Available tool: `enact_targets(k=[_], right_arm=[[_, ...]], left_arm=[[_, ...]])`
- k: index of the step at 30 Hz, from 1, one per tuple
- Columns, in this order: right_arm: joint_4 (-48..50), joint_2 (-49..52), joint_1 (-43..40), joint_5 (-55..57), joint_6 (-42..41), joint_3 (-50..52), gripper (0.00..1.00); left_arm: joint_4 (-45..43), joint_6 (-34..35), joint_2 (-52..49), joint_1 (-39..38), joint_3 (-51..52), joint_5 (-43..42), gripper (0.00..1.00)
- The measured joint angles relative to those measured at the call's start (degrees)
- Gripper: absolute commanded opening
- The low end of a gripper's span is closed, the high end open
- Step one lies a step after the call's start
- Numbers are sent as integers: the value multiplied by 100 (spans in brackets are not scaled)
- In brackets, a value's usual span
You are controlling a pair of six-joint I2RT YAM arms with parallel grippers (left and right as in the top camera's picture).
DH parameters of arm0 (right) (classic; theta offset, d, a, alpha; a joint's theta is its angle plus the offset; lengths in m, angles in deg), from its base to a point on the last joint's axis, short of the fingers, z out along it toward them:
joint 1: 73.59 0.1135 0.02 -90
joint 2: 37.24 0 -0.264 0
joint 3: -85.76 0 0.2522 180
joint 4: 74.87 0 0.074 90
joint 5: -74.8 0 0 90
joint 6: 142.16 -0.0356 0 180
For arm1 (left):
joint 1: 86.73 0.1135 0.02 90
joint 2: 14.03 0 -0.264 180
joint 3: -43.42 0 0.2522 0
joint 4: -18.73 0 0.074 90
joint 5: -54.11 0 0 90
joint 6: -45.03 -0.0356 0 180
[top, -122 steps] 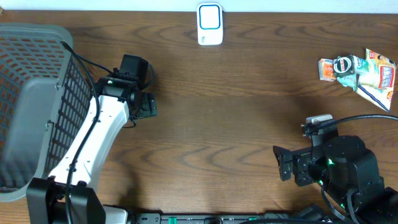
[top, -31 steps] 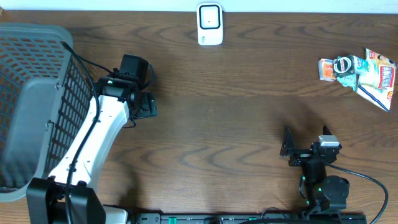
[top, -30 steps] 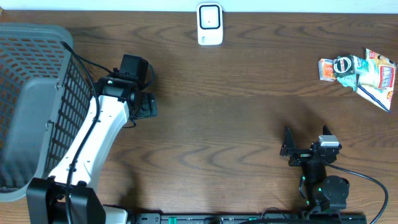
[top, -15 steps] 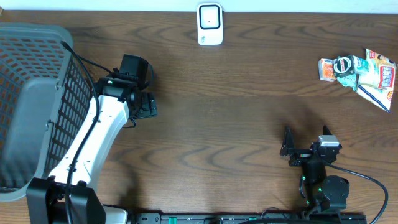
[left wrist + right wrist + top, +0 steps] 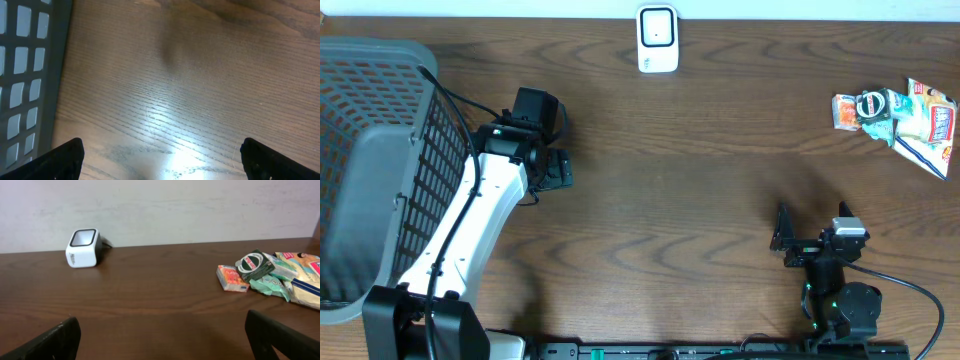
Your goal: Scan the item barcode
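The items lie in a small pile (image 5: 895,115) at the table's far right: an orange packet (image 5: 231,277), a boxy green packet (image 5: 255,265) and a snack bag (image 5: 302,280). The white barcode scanner (image 5: 658,40) stands at the back centre, also seen as the scanner (image 5: 82,247) in the right wrist view. My right gripper (image 5: 783,240) sits low near the front right, well short of the pile; the right gripper (image 5: 162,340) is open and empty. My left gripper (image 5: 556,170) hovers over bare wood beside the basket; the left gripper (image 5: 162,162) is open and holds nothing.
A large grey mesh basket (image 5: 370,170) fills the left side, and its wall (image 5: 30,75) shows beside my left fingers. A pale wall (image 5: 160,205) rises behind the scanner. The right arm's cable (image 5: 910,290) trails at the front right.
Nothing has moved over the last second. Compared with about four seconds ago, the right arm has come down lower over the front right of the table.
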Motion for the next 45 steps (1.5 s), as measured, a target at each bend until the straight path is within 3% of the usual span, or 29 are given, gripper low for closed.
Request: enact_targets(k=[37, 45], right_arm=[[2, 0, 0, 0, -2, 0, 99], [0, 0, 0, 0, 0, 0, 99]], left_arm=[[109, 0, 0, 0, 0, -7, 97], [-273, 2, 162, 0, 4, -417, 98]])
